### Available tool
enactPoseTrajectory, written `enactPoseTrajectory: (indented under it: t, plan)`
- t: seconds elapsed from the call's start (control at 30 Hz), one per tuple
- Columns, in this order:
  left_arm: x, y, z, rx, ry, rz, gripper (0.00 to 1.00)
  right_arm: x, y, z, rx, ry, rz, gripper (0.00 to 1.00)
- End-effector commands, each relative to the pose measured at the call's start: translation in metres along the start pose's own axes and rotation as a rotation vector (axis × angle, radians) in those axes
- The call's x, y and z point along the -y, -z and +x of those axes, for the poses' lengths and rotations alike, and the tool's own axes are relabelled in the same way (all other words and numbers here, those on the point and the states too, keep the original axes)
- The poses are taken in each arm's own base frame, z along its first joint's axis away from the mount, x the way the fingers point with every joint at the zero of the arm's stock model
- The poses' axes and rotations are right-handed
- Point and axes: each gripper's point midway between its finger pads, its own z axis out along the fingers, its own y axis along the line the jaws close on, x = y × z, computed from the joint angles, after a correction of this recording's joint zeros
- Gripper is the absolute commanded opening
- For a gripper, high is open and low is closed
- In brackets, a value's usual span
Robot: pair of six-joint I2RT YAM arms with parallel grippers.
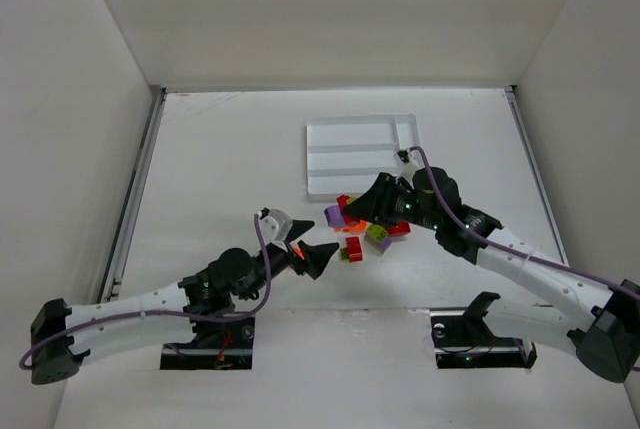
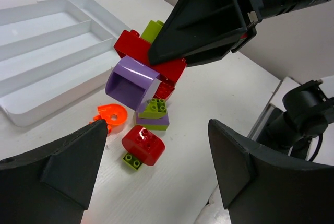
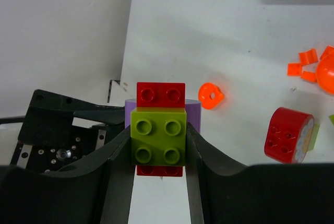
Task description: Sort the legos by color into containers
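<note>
R tool (image 3: 159, 148) is clenched on a clump of stuck-together bricks that looks lifted off the table (image 1: 220, 149). Its fingers pinch a lime brick (image 3: 159, 130) from both sides. A red brick (image 3: 160, 92) under it pokes out past both ends, long axis across the fingers. A purple piece (image 2: 133, 84) hangs off the side facing the other arm.

L tool (image 1: 315, 242) is released, fingers spread wide w/ nothing between them. It points at the clump from the near-left, close but apart.

Loose bits lie on the table under and btw the two tools:
- an orange ring (image 2: 112, 115)
- a red round piece (image 2: 143, 144) w/ a small lime plate under it
- a lime-on-purple pair (image 2: 153, 114)
- a few orange scraps (image 3: 308, 65) further off

The tray (image 1: 350, 134) sits just beyond the pile, on the far side from both bases, long slots running left-right in the top view. No piece shows in the slots that are in view, so sorting looks barely begun.

Key relation: the tray lies past the R tool, and the R arm is clearly nearer to it. The clump mixes 3 colours, though, so it prob. can't go into one slot as is. The purple piece faces the L tool's open gap, so that's the likely part for it to take and pull off while R holds the rest. Risk: a crooked pull could pop the lime brick out of the pinch too.
</note>
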Motion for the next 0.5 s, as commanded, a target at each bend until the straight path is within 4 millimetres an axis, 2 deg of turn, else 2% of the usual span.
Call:
enactPoseTrajectory:
  t: [0.0,0.1,0.27,0.47]
  plan:
    - [0.002,-0.006,-0.038,0.112,-0.012,-0.035,0.76,-0.030,0.010,-0.005,-0.008,-0.020,-0.135,0.20]
    - [0.003,-0.006,-0.037,0.110,-0.039,-0.038,0.76,-0.031,0.011,-0.006,-0.012,-0.023,-0.142,0.20]
    - [0.004,-0.013,-0.034,0.097,-0.106,-0.046,0.74,-0.031,0.012,0.006,-0.084,-0.032,-0.176,0.20]
    - [0.012,-0.018,-0.043,0.161,-0.135,-0.031,0.72,-0.033,0.023,0.012,-0.151,-0.062,-0.228,0.20]
